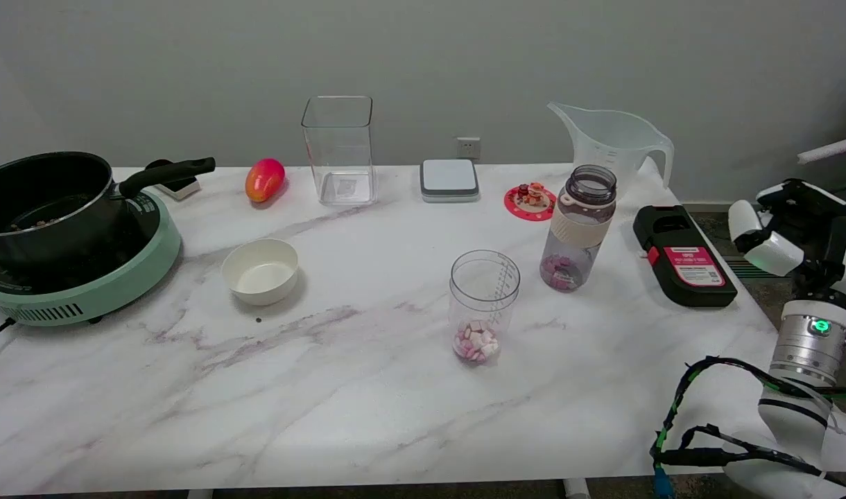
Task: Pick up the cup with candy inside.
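A clear plastic cup (484, 305) with printed measure marks stands upright near the middle of the marble table (340, 402). Pink and white candies (476, 343) lie in its bottom. My right hand (787, 229) hangs beyond the table's right edge, far right of the cup and a little farther back. It holds nothing, and its fingers point left and look apart. The wrist with a green light (820, 326) sits below it.
A smoky bottle (578, 229) holding pink candies stands just behind and right of the cup. A black device (683, 256) lies between the bottle and my hand. Farther off are a measuring jug (614, 142), a square clear container (340, 149), a white bowl (260, 272) and a pot (45, 201) on a green cooker.
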Available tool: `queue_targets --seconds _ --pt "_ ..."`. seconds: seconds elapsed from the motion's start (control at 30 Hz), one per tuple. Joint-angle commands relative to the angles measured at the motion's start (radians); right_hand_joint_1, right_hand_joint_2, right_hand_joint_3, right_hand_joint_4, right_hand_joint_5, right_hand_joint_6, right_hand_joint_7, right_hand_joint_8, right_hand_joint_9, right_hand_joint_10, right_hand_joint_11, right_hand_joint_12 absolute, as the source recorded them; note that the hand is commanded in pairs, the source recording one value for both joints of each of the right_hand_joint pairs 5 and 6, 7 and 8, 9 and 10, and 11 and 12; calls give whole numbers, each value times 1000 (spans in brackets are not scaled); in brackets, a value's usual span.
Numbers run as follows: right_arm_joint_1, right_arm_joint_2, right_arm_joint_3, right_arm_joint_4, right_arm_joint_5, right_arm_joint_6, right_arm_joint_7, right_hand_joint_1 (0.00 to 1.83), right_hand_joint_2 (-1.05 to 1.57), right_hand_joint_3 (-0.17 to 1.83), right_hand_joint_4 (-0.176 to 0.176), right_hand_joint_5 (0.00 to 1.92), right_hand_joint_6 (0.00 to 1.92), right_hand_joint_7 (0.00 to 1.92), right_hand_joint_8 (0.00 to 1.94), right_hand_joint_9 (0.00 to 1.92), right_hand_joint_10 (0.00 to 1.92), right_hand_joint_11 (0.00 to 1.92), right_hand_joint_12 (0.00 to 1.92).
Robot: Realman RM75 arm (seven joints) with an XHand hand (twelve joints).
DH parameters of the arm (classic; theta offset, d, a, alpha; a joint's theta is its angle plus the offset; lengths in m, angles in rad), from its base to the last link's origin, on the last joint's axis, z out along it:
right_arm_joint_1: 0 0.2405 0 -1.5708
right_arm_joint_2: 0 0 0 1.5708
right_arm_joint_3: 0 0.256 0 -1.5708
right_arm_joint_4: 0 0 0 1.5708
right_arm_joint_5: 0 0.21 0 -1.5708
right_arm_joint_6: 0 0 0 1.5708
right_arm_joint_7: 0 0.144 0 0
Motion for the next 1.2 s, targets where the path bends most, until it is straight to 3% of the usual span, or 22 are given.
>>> queue_targets --seconds 0.03,0.33,0.4,0.53,0.6,0.67,0.73,0.8,0.97,1.2 --pt "-35 0 -8 24 -15 -13 22 1195 211 1041 0 1037 1037 1451 1451 1310 1310 1123 1123" --pt "-14 14 -137 67 -36 -5 16 1259 125 1051 0 835 835 1199 1199 1054 1054 1117 1117" --pt "-31 16 -109 42 -190 5 -121 1264 103 1069 0 815 815 1176 1176 998 998 1110 1110" --pt "-87 63 -89 52 -278 -59 -132 1304 -157 1157 0 581 581 1030 1030 870 870 1066 1066" --pt "-105 77 -84 35 -312 -40 -221 1310 -179 1187 0 596 596 987 987 825 825 1043 1043" --pt "-145 84 -69 14 -348 -7 -416 1316 -209 1242 0 578 578 899 899 747 747 907 907" --pt "-179 79 -60 -3 -325 18 -517 1329 -266 1279 0 540 540 805 805 614 614 699 699" --pt "-197 66 -34 -31 -309 21 -522 1346 -312 1283 0 516 516 764 764 579 579 648 648" --pt "-236 38 31 -54 -276 32 -546 1399 -182 1195 0 522 522 872 872 592 592 636 636" --pt "-254 22 -19 -11 -116 165 -600 1381 -140 1240 0 586 586 899 899 614 614 656 656"
